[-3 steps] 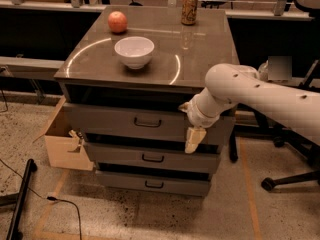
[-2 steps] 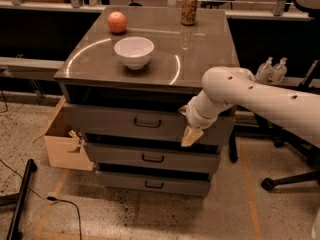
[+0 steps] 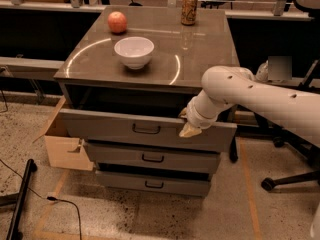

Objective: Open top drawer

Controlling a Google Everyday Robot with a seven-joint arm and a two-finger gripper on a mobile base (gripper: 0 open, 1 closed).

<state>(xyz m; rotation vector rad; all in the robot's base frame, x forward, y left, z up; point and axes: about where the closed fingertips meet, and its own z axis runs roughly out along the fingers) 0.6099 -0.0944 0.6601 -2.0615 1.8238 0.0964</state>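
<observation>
The top drawer [image 3: 110, 126] is the widest grey drawer, with a tall front panel and a small black centre handle [image 3: 146, 129]. It stands partly pulled out, with a dark gap showing behind its front under the cabinet top. My gripper [image 3: 190, 127] sits at the top edge of the drawer front, right of the handle, on the end of my white arm [image 3: 260, 96] that reaches in from the right. It looks to be in contact with the panel's upper rim.
Two shorter grey drawers [image 3: 150, 158] sit shut below. On the cabinet top [image 3: 200, 54] stand a white bowl [image 3: 134, 51], a red apple [image 3: 117, 22] and a can [image 3: 189, 7]. A cardboard box [image 3: 62, 146] is at the left, a chair base [image 3: 287, 176] at the right, and a black pole [image 3: 22, 196] and cable on the floor.
The top drawer has slid out toward the camera and the dark gap behind its front has widened. My gripper has closed on the drawer's top edge.
</observation>
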